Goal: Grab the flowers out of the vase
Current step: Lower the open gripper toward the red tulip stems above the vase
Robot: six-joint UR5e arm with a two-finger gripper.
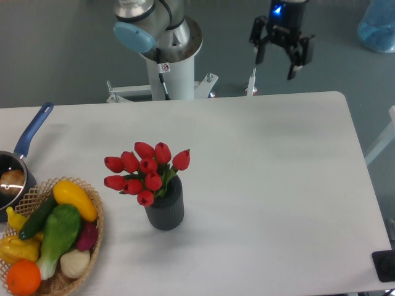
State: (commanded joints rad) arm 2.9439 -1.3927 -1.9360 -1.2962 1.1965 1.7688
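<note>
Hovering past the table's (278, 185) far edge, hand (276, 65) spread.

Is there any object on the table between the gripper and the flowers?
No. In the camera view, the gripper hangs open beyond the table's far edge, and only bare white table lies between it and the flowers in the vase.
</note>
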